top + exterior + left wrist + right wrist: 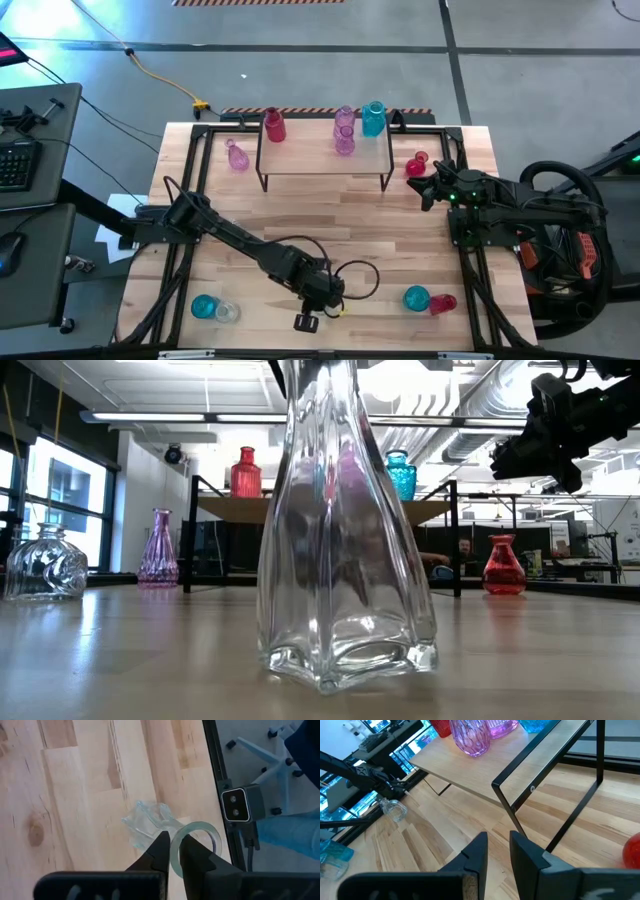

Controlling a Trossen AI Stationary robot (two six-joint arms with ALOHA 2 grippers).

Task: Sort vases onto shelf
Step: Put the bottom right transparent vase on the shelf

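Note:
My left gripper (325, 290) is near the table's front middle, shut on a tall clear vase (345, 560) that stands upright on its base on the table. On the shelf (325, 160) stand a red vase (273, 125), pink-purple vases (344, 135) and a teal vase (373, 118). My right gripper (428, 188) hangs above the table, right of the shelf and next to a red vase (417, 165). It is empty, with its fingers a narrow gap apart (498, 852). My left gripper holds the clear vase by the rim of its mouth (175, 851). One finger (195, 855) is inside the mouth and one finger (159, 851) is outside, coming from above and pointing down. The vase's base (345, 660) rests on the table.
A pink vase (237, 157) stands left of the shelf. A teal vase (204, 307) and a clear vase (227, 311) stand at the front left. A teal vase (416, 298) and a red vase (444, 303) stand at the front right. A camera (305, 322) sits at the front edge.

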